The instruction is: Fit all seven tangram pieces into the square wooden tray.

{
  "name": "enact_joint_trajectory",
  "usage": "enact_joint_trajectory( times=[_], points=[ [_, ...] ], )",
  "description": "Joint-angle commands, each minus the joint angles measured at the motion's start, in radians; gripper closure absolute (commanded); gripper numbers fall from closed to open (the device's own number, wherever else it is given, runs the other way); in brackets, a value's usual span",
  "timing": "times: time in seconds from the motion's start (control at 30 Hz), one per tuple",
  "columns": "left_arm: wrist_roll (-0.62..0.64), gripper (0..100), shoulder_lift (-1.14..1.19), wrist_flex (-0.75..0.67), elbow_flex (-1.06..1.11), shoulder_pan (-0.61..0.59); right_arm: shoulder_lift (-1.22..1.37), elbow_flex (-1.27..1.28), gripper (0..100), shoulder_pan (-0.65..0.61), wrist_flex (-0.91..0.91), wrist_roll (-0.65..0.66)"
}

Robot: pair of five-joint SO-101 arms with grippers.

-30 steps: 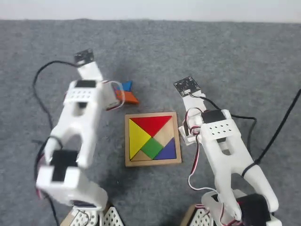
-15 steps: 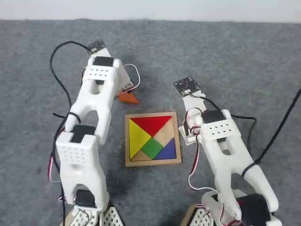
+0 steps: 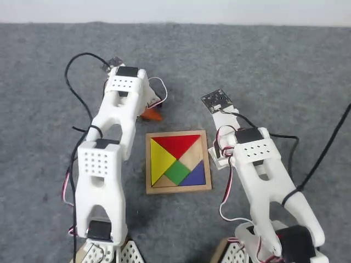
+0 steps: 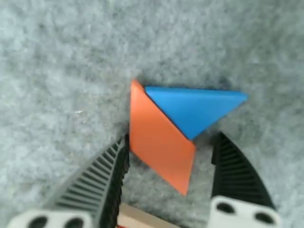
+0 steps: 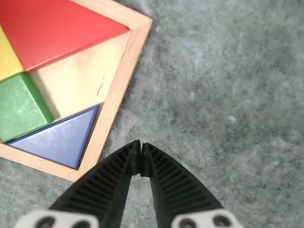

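Observation:
The square wooden tray [image 3: 178,133] lies on the carpet between the arms. It holds a red triangle [image 3: 176,144], a yellow triangle [image 3: 158,160], a green square [image 3: 177,171] and a blue-violet triangle [image 3: 195,176], with bare wood beside them. An orange parallelogram [image 4: 159,142] and a blue triangle [image 4: 192,108] lie touching on the carpet beyond the tray's far left corner. My left gripper [image 4: 171,145] is open just above them, one finger on each side of the orange piece. My right gripper [image 5: 141,148] is shut and empty, over carpet just off the tray's right edge [image 5: 116,99].
Grey carpet covers the whole work area. The left arm [image 3: 118,118] stretches along the tray's left side and the right arm [image 3: 258,164] stands to its right. Black cables [image 3: 323,153] trail at the right edge and loop near the left arm.
The left arm has swung forward and stretched out over the orange and blue pieces, covering the blue one in the high view. The right arm has stayed still.

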Motion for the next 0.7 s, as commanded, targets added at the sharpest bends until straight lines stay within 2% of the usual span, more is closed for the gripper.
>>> enact_joint_trajectory(
  times=[0.0, 0.17, 0.27, 0.53, 0.67],
  points=[
    [0.005, 74, 0.043, 0.089, -0.120, -0.009, -0.041, -0.035, 98.9, 0.013, 0.004, 0.012],
    [-0.009, 83, 0.100, 0.222, -0.191, -0.032, -0.041, -0.035, 98.9, 0.013, 0.004, 0.011],
    [-0.106, 86, 0.120, 0.296, -0.196, -0.046, -0.041, -0.032, 98.9, 0.015, -0.010, 0.011],
    [-0.336, 86, 0.115, 0.316, -0.145, -0.086, -0.041, -0.032, 98.9, 0.015, -0.010, 0.011],
    [-0.514, 86, 0.078, 0.316, -0.093, -0.089, -0.041, -0.032, 98.9, 0.015, -0.010, 0.011]
  ],
)
